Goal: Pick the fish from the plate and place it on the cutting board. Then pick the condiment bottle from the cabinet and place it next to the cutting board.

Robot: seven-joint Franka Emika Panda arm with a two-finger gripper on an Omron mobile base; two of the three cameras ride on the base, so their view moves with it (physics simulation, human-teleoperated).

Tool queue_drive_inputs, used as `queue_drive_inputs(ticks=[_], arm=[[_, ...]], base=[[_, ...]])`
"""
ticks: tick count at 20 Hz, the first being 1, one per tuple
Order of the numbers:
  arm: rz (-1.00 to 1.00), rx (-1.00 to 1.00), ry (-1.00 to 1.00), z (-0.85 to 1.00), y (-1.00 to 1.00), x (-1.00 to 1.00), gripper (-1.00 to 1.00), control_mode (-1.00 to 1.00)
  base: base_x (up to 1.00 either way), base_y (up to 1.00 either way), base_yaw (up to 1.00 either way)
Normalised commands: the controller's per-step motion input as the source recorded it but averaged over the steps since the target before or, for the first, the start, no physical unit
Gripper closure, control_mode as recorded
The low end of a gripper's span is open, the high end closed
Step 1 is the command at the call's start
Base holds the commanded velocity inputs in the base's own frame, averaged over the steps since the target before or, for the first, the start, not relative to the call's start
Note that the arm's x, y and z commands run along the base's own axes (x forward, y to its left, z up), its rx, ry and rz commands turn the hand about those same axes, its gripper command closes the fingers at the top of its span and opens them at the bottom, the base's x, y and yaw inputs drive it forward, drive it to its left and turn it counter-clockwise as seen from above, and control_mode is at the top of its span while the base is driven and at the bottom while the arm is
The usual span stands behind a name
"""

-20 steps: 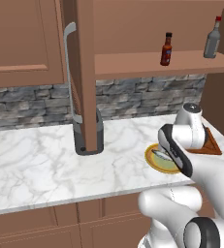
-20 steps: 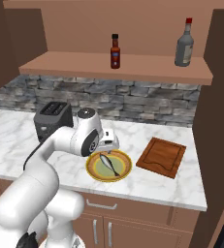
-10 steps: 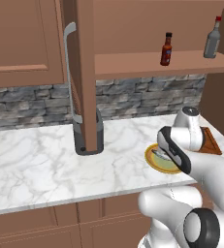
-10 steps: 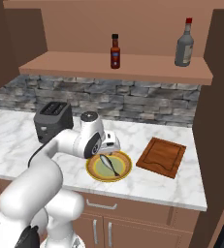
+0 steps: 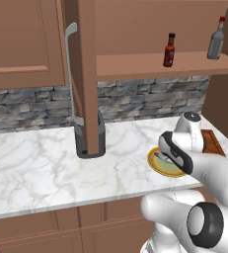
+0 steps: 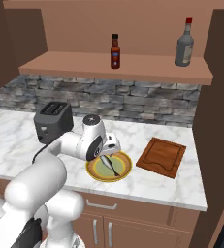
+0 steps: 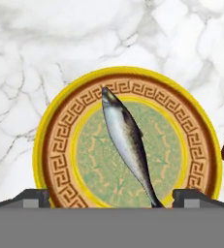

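The silver-grey fish [image 7: 125,145] lies slantwise across the plate [image 7: 55,145], which has a yellow rim and a pale green centre. My gripper [image 7: 112,197] hovers just above it, open, one fingertip on each side of the plate's near edge and the fish's tail between them. From the right base view the gripper [image 6: 108,154] points down over the fish [image 6: 112,165] on the plate [image 6: 128,168]. The reddish-brown cutting board [image 6: 161,156] lies to the plate's right. The dark-red condiment bottle [image 6: 115,51] stands on the cabinet shelf [image 6: 108,68].
A taller grey bottle [image 6: 184,43] with a red cap stands at the shelf's right end. A dark toaster [image 6: 53,121] sits left of the plate. The open cabinet door [image 5: 86,74] with its long grey handle [image 5: 72,89] hangs over the counter's left part.
My hand has eased slightly down and closer over the plate. The fish, the board and both bottles have stayed put.
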Motion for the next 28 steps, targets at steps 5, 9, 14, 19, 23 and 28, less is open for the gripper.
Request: queue_drive_inputs(ticks=[5, 9, 14, 19, 23, 28], arm=[[0.04, 0.00, 0.00, -0.20, 0.00, 0.13, -1.00, -1.00], [0.03, 0.00, 0.00, -0.17, 0.00, 0.13, -1.00, -1.00], [0.02, 0.00, 0.00, -0.12, 0.00, 0.11, -1.00, -1.00], [0.02, 0.00, 0.00, -0.12, -0.02, 0.12, -1.00, -1.00], [0.02, 0.00, 0.00, -0.09, -0.04, 0.09, -1.00, -1.00], [0.02, 0.00, 0.00, -0.07, -0.05, 0.09, -1.00, -1.00]], base=[[0.00, 0.00, 0.00], [0.00, 0.00, 0.00], [0.00, 0.00, 0.00], [0.00, 0.00, 0.00], [0.00, 0.00, 0.00], [0.00, 0.00, 0.00]])
